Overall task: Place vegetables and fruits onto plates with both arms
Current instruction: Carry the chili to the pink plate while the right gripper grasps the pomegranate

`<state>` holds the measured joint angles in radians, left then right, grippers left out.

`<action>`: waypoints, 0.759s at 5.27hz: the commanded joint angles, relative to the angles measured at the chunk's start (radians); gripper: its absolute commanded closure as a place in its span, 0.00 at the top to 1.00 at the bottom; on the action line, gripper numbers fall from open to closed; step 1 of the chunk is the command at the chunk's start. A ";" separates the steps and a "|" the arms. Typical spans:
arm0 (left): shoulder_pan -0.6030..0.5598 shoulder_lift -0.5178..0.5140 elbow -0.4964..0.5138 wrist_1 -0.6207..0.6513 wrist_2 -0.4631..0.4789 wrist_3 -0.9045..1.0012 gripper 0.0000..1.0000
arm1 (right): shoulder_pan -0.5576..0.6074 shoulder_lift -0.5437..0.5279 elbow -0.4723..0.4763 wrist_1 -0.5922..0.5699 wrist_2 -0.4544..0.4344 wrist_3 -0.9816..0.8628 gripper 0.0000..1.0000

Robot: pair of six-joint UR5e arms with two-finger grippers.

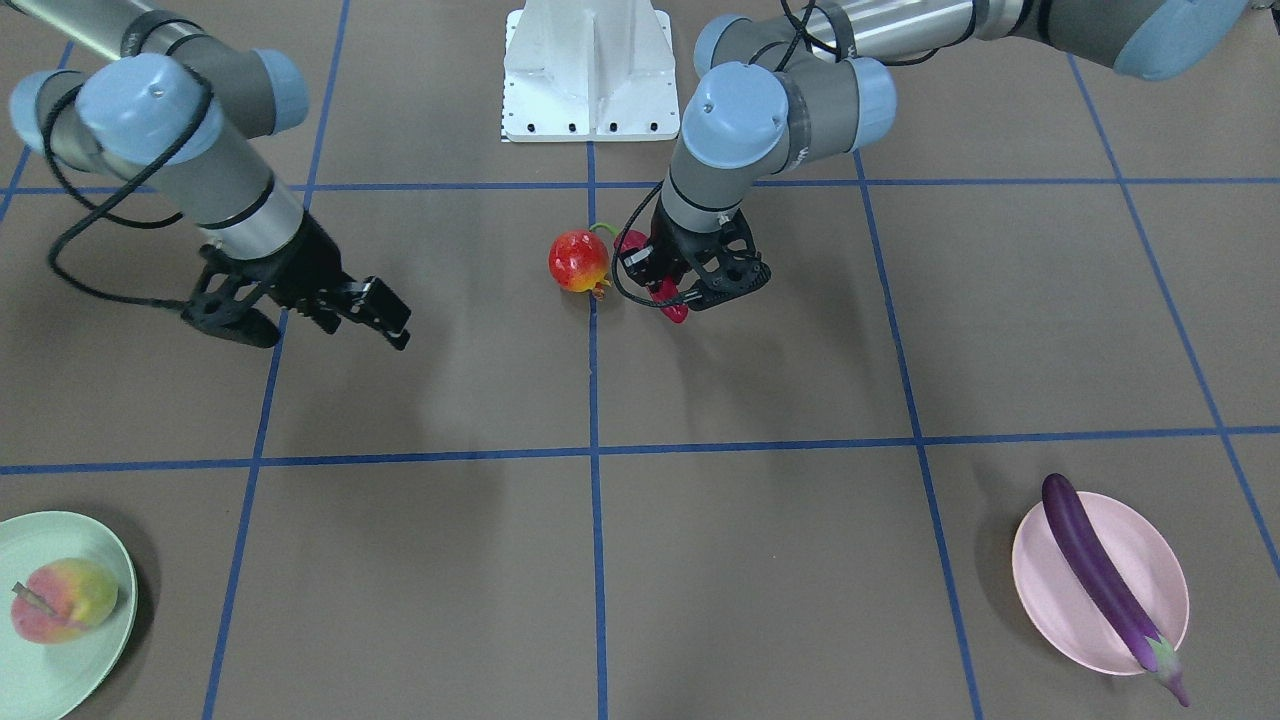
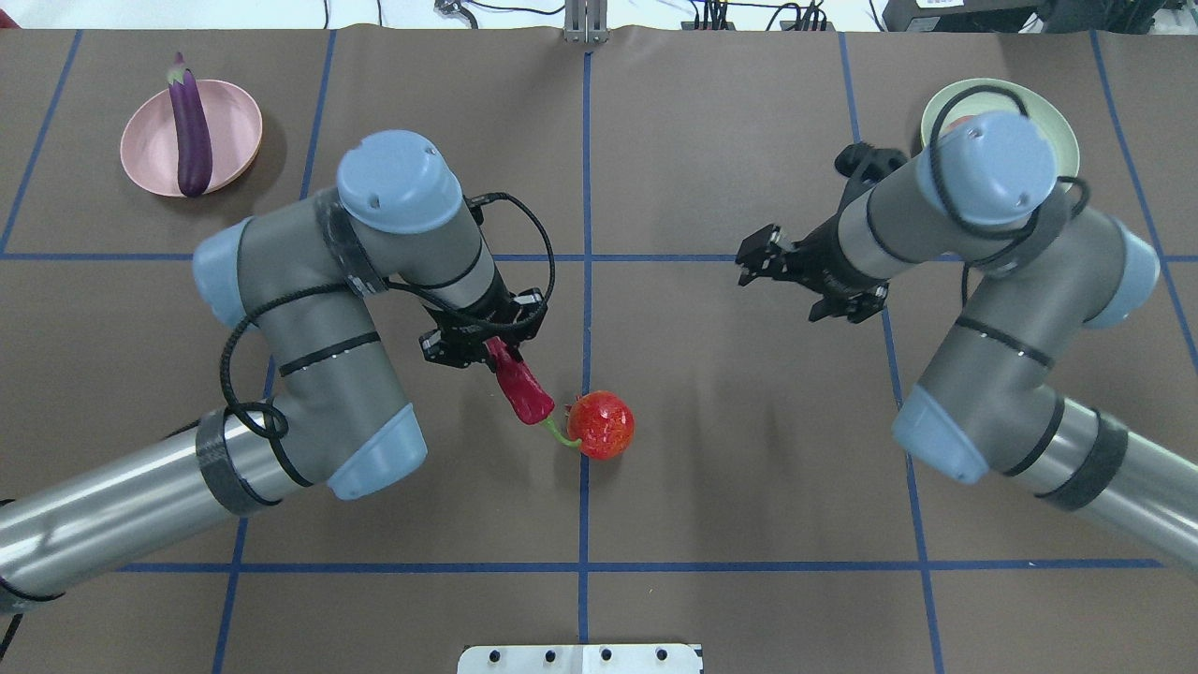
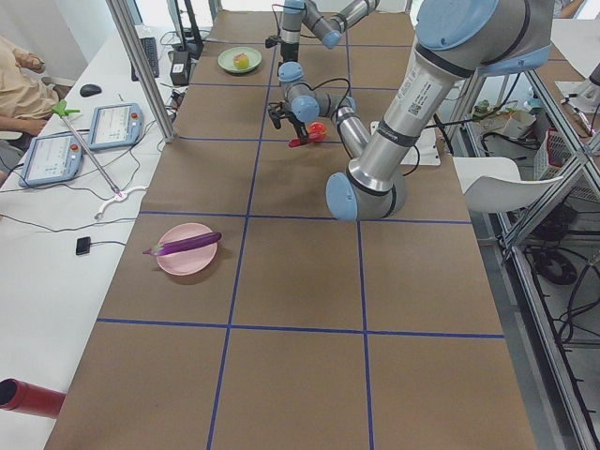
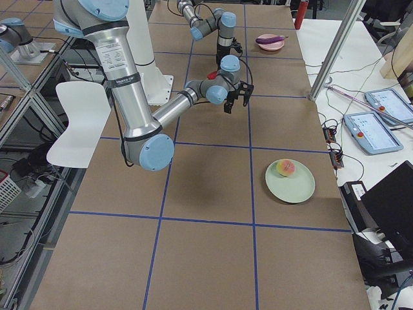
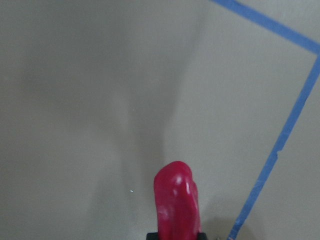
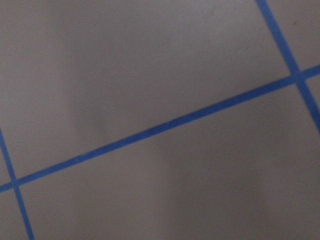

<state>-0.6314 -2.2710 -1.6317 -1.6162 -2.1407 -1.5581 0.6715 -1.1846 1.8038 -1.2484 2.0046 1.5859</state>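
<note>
Looking over brown table [image 1: 760, 560] gridded with blue tape. Holding the right gripper [image 1: 280, 322] spread wide and empty above it, well apart from everything. Pinching the red chili pepper [image 2: 522, 391] in the left gripper [image 2: 485, 346] near mid-table. Seeing the eggplant [image 2: 192, 126] lying across the pink plate [image 2: 140, 154], the peach [image 1: 62, 600] sitting on the mint green plate [image 1: 70, 680], the pomegranate-like fruit [image 2: 601, 424] resting on bare table just beside the chili's green stem.

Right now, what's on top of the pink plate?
A purple eggplant lies across the pink plate, its cap poking past the rim. The plate beneath it is plainly visible.
</note>
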 commanded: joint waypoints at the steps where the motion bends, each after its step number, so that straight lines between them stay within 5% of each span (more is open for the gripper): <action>1: -0.138 0.004 0.006 0.001 -0.070 0.056 0.00 | -0.171 0.043 0.009 0.000 -0.110 0.136 1.00; 3: -0.334 0.031 0.065 0.064 -0.152 0.363 0.00 | -0.284 0.091 -0.001 -0.002 -0.208 0.215 1.00; 4: -0.461 0.031 0.188 0.055 -0.194 0.497 0.00 | -0.308 0.129 -0.009 -0.029 -0.225 0.251 1.00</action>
<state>-0.9846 -2.2414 -1.5350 -1.5621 -2.2927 -1.1868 0.3921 -1.0874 1.8016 -1.2591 1.8017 1.8045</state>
